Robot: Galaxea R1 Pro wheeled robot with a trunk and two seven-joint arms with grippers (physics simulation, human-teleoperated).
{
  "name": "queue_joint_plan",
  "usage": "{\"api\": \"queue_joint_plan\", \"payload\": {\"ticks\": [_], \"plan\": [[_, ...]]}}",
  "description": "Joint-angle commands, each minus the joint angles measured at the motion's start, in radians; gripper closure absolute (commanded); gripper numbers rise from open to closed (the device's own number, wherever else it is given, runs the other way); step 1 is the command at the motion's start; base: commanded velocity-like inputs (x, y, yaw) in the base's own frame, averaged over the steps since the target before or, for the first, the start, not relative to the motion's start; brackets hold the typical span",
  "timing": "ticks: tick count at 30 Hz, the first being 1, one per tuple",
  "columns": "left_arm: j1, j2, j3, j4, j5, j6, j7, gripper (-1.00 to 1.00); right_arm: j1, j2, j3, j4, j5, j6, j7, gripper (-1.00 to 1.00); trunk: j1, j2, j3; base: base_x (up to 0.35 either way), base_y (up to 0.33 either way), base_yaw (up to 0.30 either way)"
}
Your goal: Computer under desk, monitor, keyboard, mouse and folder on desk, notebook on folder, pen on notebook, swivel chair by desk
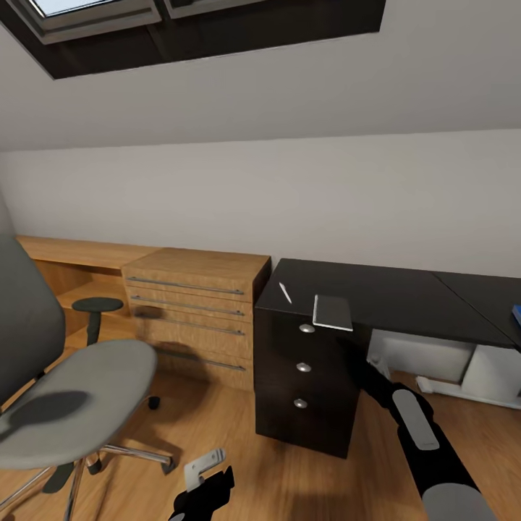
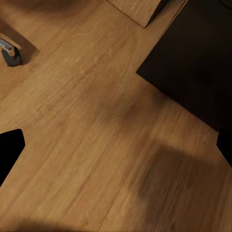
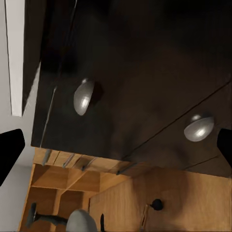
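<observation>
The black desk (image 1: 405,297) stands against the white wall, with its three-drawer unit (image 1: 304,391) facing me. A short white pen (image 1: 285,292) and a small grey notebook (image 1: 333,312) lie on the top near its front edge. A sliver of blue folder (image 1: 517,312) rests on the desk at the far right. The swivel chair (image 1: 72,405) stands at the left, its grey seat bare. My right gripper (image 1: 356,356) hovers open in front of the top drawers, just below the notebook; the silver knobs (image 3: 83,96) are close ahead of it. My left gripper (image 1: 210,488) hangs low and open over the wood floor (image 2: 96,145).
A light-wood drawer chest (image 1: 195,311) sits between the chair and the desk, joined to a low wood shelf (image 1: 72,253) at the left. Pale white shapes (image 1: 492,373) stand under the desk at the right. A chair castor (image 2: 10,53) is near my left gripper.
</observation>
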Motion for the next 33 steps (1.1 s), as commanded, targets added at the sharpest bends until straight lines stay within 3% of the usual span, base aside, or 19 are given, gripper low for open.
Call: {"api": "queue_joint_plan", "payload": {"ticks": [1, 14, 33], "plan": [[-0.002, 0.001, -0.003, -0.001, 0.008, -0.007, 0.004, -1.0, -0.001, 0.0, -0.005, 0.009, -0.001, 0.005, 0.003, -1.0, 0.0, -0.001, -0.001, 0.08, 0.0, 0.0], [-0.001, 0.001, -0.004, -0.001, 0.008, -0.006, 0.002, -1.0, -0.003, 0.002, -0.015, 0.061, -0.003, -0.006, 0.005, -1.0, 0.0, -0.001, -0.001, 0.012, 0.0, 0.0], [-0.001, 0.001, -0.004, -0.001, 0.009, -0.006, 0.003, -1.0, -0.003, 0.002, -0.013, 0.06, -0.003, -0.006, 0.005, -1.0, -0.073, 0.132, 0.058, 0.0, 0.0, 0.0]]}}
